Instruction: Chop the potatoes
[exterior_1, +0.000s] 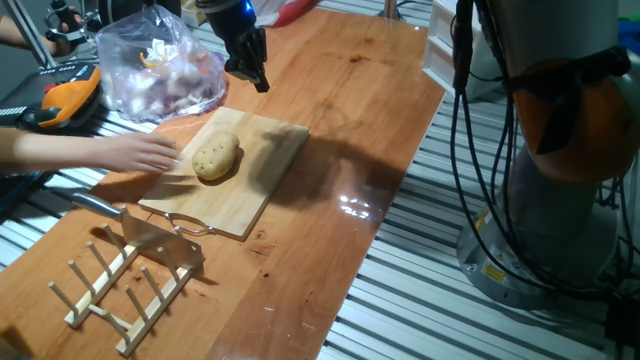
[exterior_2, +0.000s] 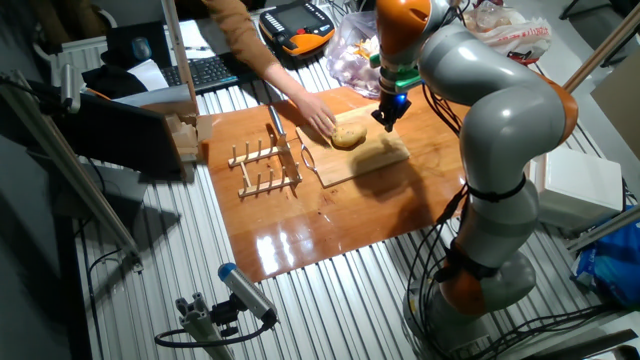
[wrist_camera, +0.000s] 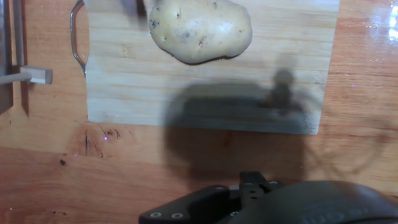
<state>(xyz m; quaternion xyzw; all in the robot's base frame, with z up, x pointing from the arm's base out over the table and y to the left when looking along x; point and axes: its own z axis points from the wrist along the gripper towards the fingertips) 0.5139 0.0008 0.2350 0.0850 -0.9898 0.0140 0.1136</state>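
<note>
You're pre-chop: gripper (exterior_1: 258, 80) hovers empty, jaws shut, potato (exterior_1: 216, 157) whole on the board (exterior_1: 275, 150), so fetch the cleaver (exterior_1: 150, 236) near left.

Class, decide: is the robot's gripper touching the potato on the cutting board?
Apart. One fixed view shows the gripper raised above the table, clear wood between it and the potato on the cutting board.

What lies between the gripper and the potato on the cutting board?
Only bare cutting board with the arm's shadow separates the gripper from the potato; the hand view shows it best.
</note>
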